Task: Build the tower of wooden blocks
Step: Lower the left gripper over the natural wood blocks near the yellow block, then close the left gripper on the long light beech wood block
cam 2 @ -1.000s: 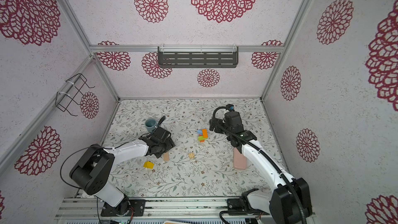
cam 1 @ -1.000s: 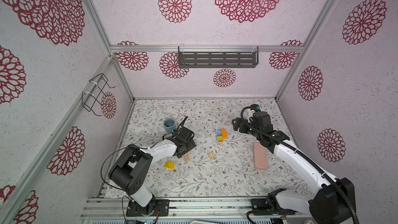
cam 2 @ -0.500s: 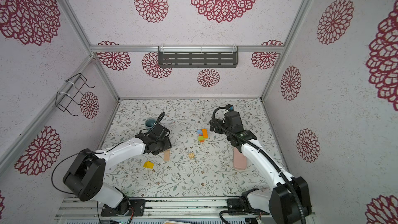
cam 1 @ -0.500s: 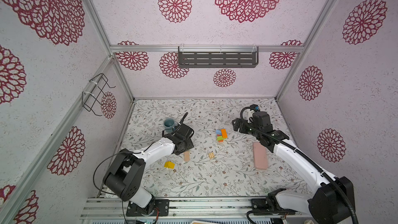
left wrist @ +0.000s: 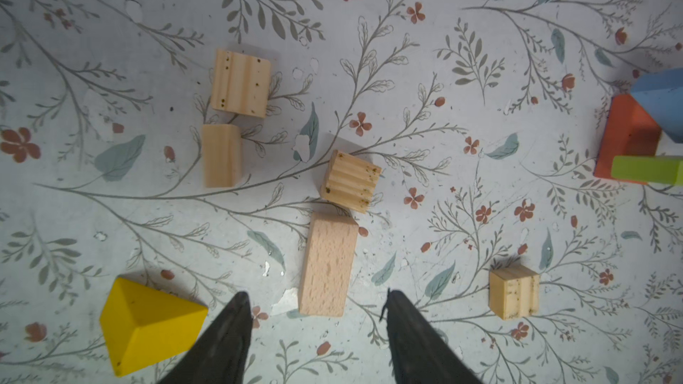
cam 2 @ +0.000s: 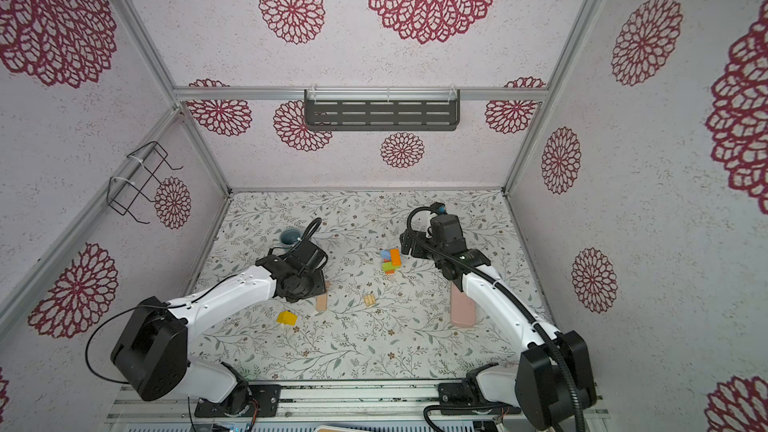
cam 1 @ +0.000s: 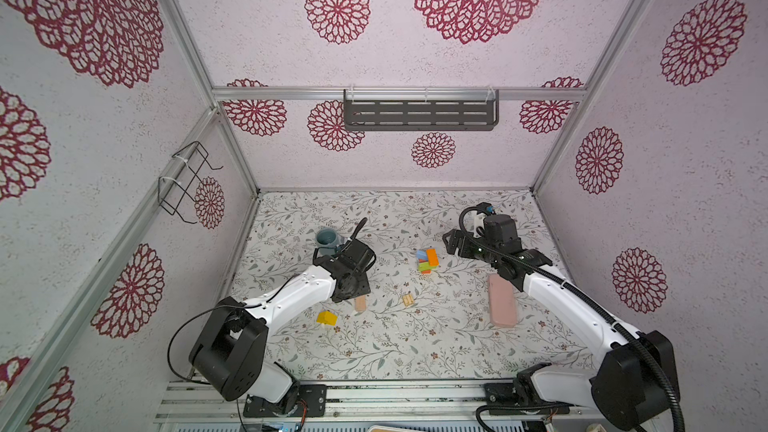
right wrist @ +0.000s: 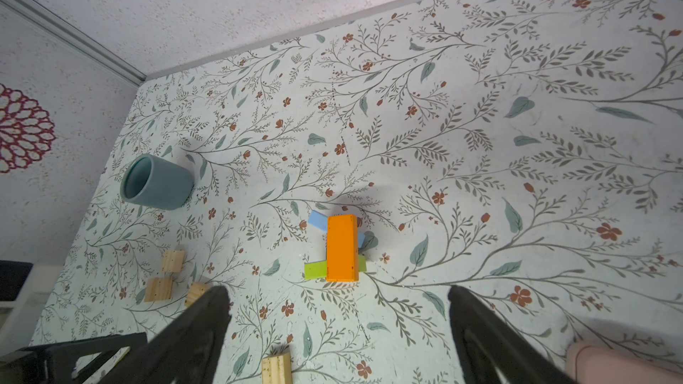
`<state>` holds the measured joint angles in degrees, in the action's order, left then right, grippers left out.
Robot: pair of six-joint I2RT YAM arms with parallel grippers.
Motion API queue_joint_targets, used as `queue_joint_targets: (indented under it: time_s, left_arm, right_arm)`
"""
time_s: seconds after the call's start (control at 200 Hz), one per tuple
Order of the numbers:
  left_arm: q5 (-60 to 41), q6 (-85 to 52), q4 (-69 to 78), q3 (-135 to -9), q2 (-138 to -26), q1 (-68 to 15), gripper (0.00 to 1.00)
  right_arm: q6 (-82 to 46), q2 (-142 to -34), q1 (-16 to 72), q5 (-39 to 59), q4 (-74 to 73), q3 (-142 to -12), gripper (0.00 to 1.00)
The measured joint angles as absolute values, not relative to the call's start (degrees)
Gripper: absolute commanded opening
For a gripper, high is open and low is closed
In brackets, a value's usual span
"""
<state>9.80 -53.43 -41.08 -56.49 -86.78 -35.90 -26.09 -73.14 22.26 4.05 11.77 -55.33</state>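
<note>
The tower [cam 1: 428,261] [cam 2: 392,261] [right wrist: 342,247] is a low stack with an orange block on top of green and light blue ones; its edge also shows in the left wrist view [left wrist: 635,138]. My right gripper [right wrist: 338,301] [cam 1: 453,243] is open beside it, holding nothing. My left gripper [left wrist: 316,302] is open and points down, with a long pale wood block [left wrist: 329,264] [cam 1: 360,304] lying just ahead of its fingertips. A yellow block [left wrist: 148,323] [cam 1: 326,318] lies beside it. Several plain wood blocks, some grooved [left wrist: 351,181] [left wrist: 513,293], lie around.
A grey-blue mug [cam 1: 326,238] [right wrist: 157,182] stands behind the left arm, near the left wall. A flat pink slab [cam 1: 502,301] [cam 2: 463,305] lies under the right forearm. A small grooved block [cam 1: 408,299] lies between the two arms.
My left arm has shifted a little, its wrist staying over the pale wood block. The right arm has moved slightly; the tower has not moved.
</note>
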Motion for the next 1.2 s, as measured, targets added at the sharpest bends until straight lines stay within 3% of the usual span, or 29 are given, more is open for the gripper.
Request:
queue_joint_targets:
  time_s: [0.525,0.69,0.976,1.201]
  left_arm:
    - [9.3,-52.14,-38.7,-57.32,-93.25,-39.13,0.63]
    - [7.88,-51.2,-35.66,-54.76,-93.25,-39.13,0.54]
    - [6.92,-50.33,-33.17,-53.52,-93.89,-39.13,0.48]
    - [7.55,-49.65,-33.43,-54.02,-94.35,-39.13,0.58]
  right_arm:
    - [-24.49,-73.17,22.26,6.37,11.42,-55.27,0.97]
    - [-24.43,-73.6,22.26,6.96,11.42,-55.27,0.97]
    - [-24.03,-74.28,22.26,7.73,11.46,-55.27,0.97]
    - [-24.01,-75.0,22.26,7.81,11.46,-55.29,0.97]
